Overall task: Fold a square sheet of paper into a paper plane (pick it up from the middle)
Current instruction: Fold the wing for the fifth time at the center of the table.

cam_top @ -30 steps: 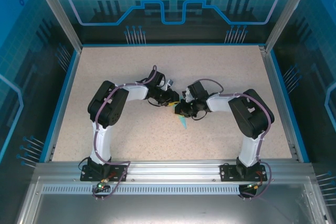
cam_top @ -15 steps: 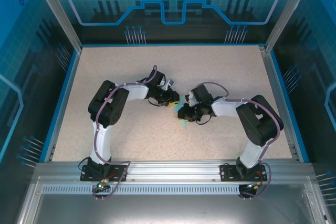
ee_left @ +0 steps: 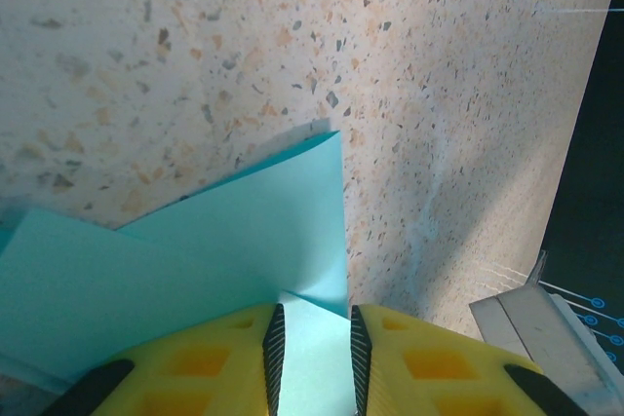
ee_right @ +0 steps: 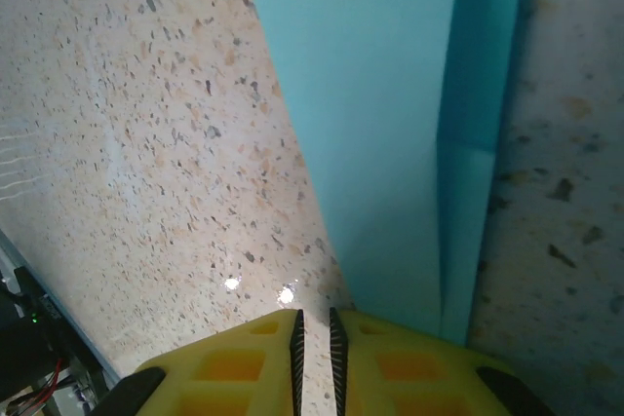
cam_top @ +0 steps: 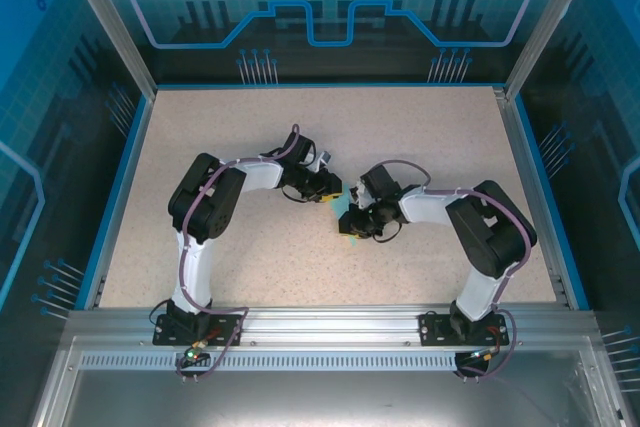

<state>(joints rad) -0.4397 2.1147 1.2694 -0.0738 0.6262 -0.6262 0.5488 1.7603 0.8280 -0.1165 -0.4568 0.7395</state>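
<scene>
The light-cyan paper (ee_left: 224,241), folded into overlapping angular layers, lies on the speckled table in the left wrist view. It runs back between the yellow fingers of my left gripper (ee_left: 312,323), whose jaws stand a little apart over it. In the top view the left gripper (cam_top: 330,190) sits just up-left of the paper (cam_top: 346,219). My right gripper (cam_top: 348,228) is low at the paper's near side. In the right wrist view a long folded strip of paper (ee_right: 380,124) passes under the right finger. The right gripper (ee_right: 314,323) is nearly closed, with bare table in the slit.
The speckled table (cam_top: 250,127) has a blue rim, with glass walls around it. An aluminium rail (cam_top: 330,322) runs along the near edge by the arm bases. Both arms bend inward and meet at mid-table.
The right gripper has slid toward the near side over the paper, covering most of the cyan tip that showed below it. The left arm has stayed put.
</scene>
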